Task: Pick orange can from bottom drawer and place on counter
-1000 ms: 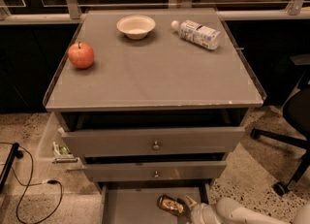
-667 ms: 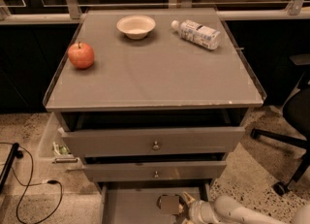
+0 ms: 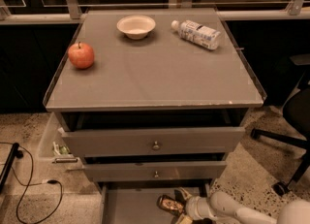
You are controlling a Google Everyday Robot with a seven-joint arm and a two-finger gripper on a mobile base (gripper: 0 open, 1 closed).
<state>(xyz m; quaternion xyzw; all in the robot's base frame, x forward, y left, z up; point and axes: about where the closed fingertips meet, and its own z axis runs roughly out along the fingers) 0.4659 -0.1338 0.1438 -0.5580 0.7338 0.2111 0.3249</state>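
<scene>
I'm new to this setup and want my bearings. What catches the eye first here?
A red apple sits at the left of the grey counter, with a white bowl and a lying plastic bottle along its back edge. Below, in the open bottom drawer, the gripper is at the orange can.

The bottom drawer (image 3: 127,207) runs off the lower edge, only its rear part showing; the gripper (image 3: 179,207), at the orange can (image 3: 168,203) inside it, is cropped there too and covers the can's right end. The office chair (image 3: 296,116) is cut by the right edge; the plastic bottle (image 3: 196,34) has label print too small to read.
</scene>
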